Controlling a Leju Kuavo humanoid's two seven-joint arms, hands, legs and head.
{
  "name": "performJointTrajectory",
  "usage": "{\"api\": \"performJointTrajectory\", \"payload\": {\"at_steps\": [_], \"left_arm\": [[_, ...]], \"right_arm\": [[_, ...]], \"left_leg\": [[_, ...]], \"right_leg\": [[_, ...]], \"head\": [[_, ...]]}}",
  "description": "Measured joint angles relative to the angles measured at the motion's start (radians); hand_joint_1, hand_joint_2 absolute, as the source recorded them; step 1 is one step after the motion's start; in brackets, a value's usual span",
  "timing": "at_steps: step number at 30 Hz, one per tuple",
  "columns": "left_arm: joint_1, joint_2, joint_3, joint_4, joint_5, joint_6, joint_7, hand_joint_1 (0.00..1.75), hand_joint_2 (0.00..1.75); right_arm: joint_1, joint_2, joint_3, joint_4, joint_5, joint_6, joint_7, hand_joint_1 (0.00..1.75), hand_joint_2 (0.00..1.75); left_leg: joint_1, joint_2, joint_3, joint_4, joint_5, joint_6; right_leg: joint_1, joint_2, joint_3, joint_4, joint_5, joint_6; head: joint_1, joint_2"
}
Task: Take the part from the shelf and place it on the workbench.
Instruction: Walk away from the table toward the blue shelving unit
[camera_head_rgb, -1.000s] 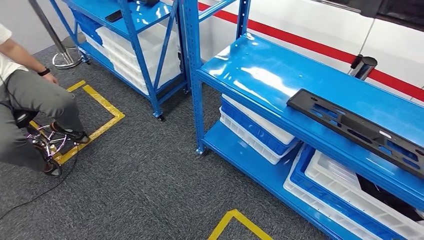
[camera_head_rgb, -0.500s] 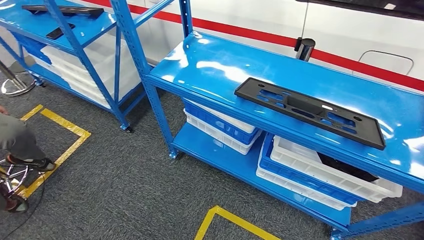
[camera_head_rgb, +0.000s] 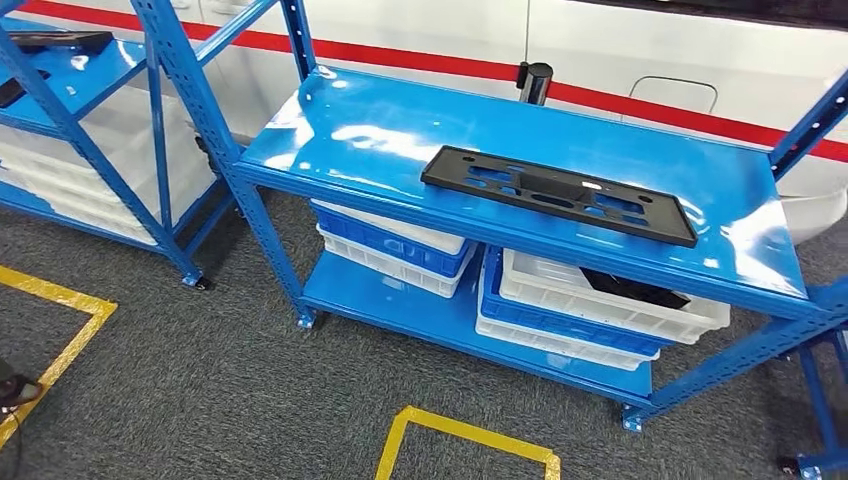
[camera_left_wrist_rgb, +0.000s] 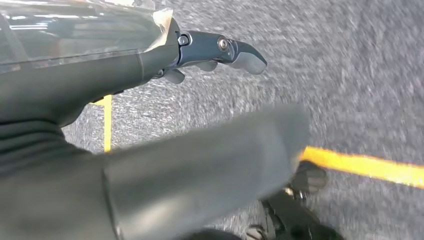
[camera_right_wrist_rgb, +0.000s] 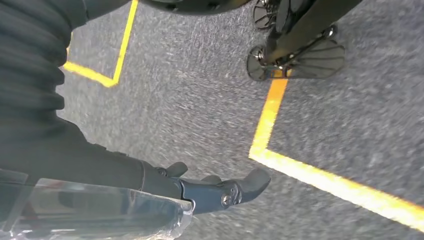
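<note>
shelf (camera_head_rgb: 330, 150): blue, top board bears flat black part (camera_head_rgb: 556, 193) toward 3 o'clock | lower board: stacked bins (camera_head_rgb: 395, 250) at 9; bins (camera_head_rgb: 600, 310) at 3 | floor (camera_head_rgb: 230, 390): grey carpet; yellow tape (camera_head_rgb: 465, 432) at 6

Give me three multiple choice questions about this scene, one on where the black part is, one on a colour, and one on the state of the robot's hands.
1. Where does the black part lie?
A. on the shelf's top board
B. in a white bin
C. on the floor

2. What colour is the floor tape?
A. red
B. yellow
C. green

3. What are the hands holding?
A. the part
B. a bin
C. nothing

Answers:
1. A: the part lies flat on the top board of the blue shelf, above the bins.
2. B: the tape on the grey carpet is yellow.
3. C: the left hand and right hand hang over the carpet with fingers apart and nothing in them.
</note>
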Motion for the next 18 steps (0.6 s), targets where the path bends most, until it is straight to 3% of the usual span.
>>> {"api": "performJointTrajectory", "payload": {"at_steps": [1, 3, 5, 7, 8, 10, 12, 14, 15, 16, 18], "left_arm": [[0.000, -0.001, 0.000, 0.000, 0.000, -0.001, -0.001, 0.00, 1.75], [0.000, -0.002, 0.000, 0.000, -0.001, -0.002, -0.002, 0.00, 1.75], [-0.002, -0.003, 0.000, 0.000, -0.006, -0.001, -0.003, 0.00, 1.75], [-0.008, -0.003, 0.000, 0.000, -0.009, -0.001, -0.005, 0.00, 1.75], [-0.011, -0.003, 0.000, 0.000, -0.009, -0.001, -0.006, 0.00, 1.75], [-0.011, -0.002, 0.000, 0.000, -0.009, 0.000, -0.007, 0.00, 1.75], [-0.007, -0.002, 0.000, 0.000, -0.010, 0.000, -0.008, 0.00, 1.75], [-0.002, -0.002, 0.000, 0.000, -0.010, 0.000, -0.014, 0.00, 1.75], [0.000, -0.002, 0.000, 0.000, -0.010, 0.000, -0.017, 0.00, 1.75], [0.000, -0.002, 0.000, 0.000, -0.010, 0.000, -0.020, 0.00, 1.75], [0.000, -0.001, 0.000, 0.000, -0.010, 0.002, -0.026, 0.00, 1.75]], "right_arm": [[0.001, -0.001, 0.000, 0.000, -0.001, -0.001, 0.000, 0.00, 1.75], [0.000, -0.004, 0.000, 0.000, -0.002, -0.009, 0.000, 0.00, 1.75], [-0.002, -0.004, 0.000, 0.000, -0.003, -0.029, 0.000, 0.00, 1.75], [0.002, -0.003, 0.000, 0.000, -0.005, -0.045, 0.002, 0.00, 1.75], [0.004, -0.004, -0.001, 0.000, -0.006, -0.050, 0.004, 0.00, 1.75], [0.003, -0.004, -0.001, 0.000, -0.007, -0.055, 0.005, 0.00, 1.75], [-0.002, -0.004, -0.001, -0.001, -0.006, -0.057, 0.005, 0.00, 1.75], [-0.003, -0.004, -0.001, -0.001, -0.001, -0.058, 0.007, 0.00, 1.75], [-0.002, -0.004, -0.001, -0.001, 0.001, -0.058, 0.009, 0.00, 1.75], [-0.002, -0.004, -0.001, -0.001, 0.002, -0.058, 0.011, 0.00, 1.75], [-0.003, -0.004, -0.001, -0.001, 0.002, -0.059, 0.016, 0.00, 1.75]], "left_leg": [[0.001, 0.013, 0.000, 0.001, -0.001, -0.002], [-0.001, 0.034, 0.002, 0.004, -0.006, -0.012], [-0.005, 0.048, 0.003, 0.009, -0.012, -0.027], [-0.005, 0.059, 0.008, 0.008, -0.014, -0.040], [-0.001, 0.055, 0.010, 0.011, -0.018, -0.046], [0.004, 0.014, -0.006, 0.052, -0.053, -0.058], [0.006, -0.036, -0.061, 0.171, -0.122, -0.063], [0.007, -0.052, -0.119, 0.286, -0.162, -0.064], [0.006, -0.054, -0.129, 0.300, -0.154, -0.063], [0.006, -0.054, -0.121, 0.273, -0.127, -0.060], [0.006, -0.057, -0.068, 0.149, -0.053, -0.049]], "right_leg": [[-0.003, -0.008, 0.029, -0.042, 0.016, 0.011], [-0.006, -0.041, 0.120, -0.187, 0.059, 0.027], [-0.004, -0.064, 0.173, -0.275, 0.085, 0.020], [0.001, -0.058, 0.172, -0.283, 0.090, -0.001], [-0.001, -0.054, 0.173, -0.284, 0.090, -0.010], [-0.008, -0.044, 0.175, -0.287, 0.094, -0.027], [-0.008, -0.033, 0.175, -0.287, 0.098, -0.037], [-0.003, -0.022, 0.175, -0.286, 0.098, -0.040], [-0.002, -0.017, 0.175, -0.286, 0.098, -0.040], [-0.001, -0.012, 0.177, -0.286, 0.098, -0.039], [0.000, -0.003, 0.180, -0.286, 0.097, -0.039]], "head": [[0.000, 0.000], [0.001, 0.000], [-0.002, 0.000], [-0.007, 0.000], [-0.009, 0.000], [-0.010, 0.000], [-0.013, 0.000], [-0.012, 0.000], [-0.012, 0.000], [-0.012, 0.000], [-0.012, 0.000]]}}
